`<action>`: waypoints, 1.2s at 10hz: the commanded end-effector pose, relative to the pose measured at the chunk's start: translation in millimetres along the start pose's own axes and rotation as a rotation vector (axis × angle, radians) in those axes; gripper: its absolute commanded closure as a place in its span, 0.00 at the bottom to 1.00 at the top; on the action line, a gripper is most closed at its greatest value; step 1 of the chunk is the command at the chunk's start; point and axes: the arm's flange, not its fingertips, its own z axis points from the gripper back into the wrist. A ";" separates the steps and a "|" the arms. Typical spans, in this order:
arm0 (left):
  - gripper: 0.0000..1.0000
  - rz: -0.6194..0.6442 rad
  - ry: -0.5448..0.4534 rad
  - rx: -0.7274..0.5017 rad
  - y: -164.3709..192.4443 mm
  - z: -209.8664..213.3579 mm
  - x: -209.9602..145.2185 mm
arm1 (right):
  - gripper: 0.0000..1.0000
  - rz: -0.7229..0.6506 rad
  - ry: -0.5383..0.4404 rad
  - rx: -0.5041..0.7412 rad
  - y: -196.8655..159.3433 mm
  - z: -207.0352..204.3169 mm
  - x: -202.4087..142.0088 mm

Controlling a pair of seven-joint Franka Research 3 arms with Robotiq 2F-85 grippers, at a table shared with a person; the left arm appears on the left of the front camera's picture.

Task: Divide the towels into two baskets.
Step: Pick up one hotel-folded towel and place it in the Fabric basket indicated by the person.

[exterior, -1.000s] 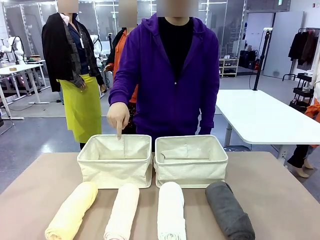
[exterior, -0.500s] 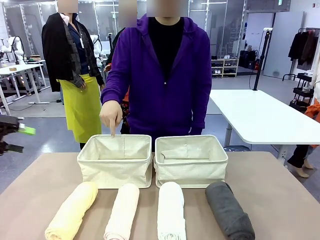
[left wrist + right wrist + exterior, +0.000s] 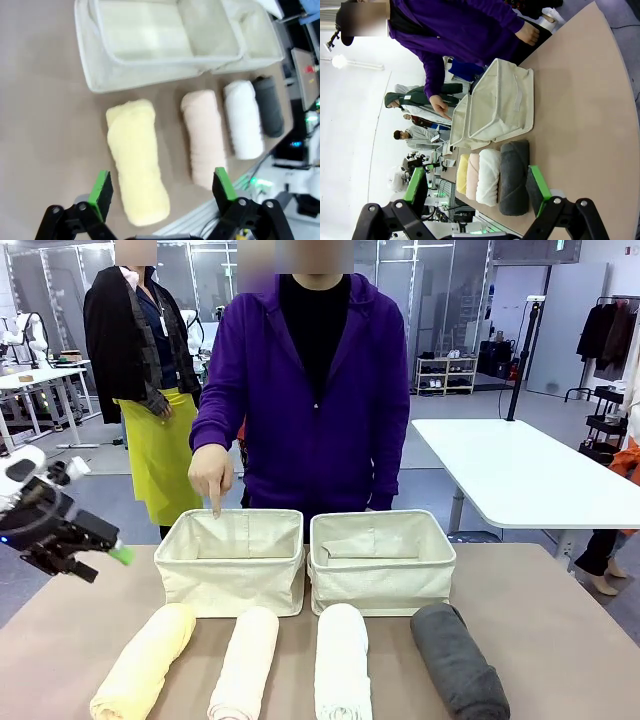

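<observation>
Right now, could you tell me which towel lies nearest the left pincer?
The pale yellow towel, leftmost in the row; the open left pincer hovers at that end.

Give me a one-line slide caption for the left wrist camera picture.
Open left gripper points at the pale yellow towel, beside the cream towel, white towel and charcoal towel; baskets beyond.
</observation>
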 end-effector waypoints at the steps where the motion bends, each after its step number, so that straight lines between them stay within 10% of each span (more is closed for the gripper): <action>1: 0.00 -0.032 0.083 0.108 -6.5 -26.6 -49.9 | 0.00 0.013 -0.010 0.014 3.0 0.9 0.4; 12: 0.00 0.013 0.234 0.262 -7.0 -114.5 -112.4 | 0.00 0.013 -0.010 0.014 3.0 0.9 0.4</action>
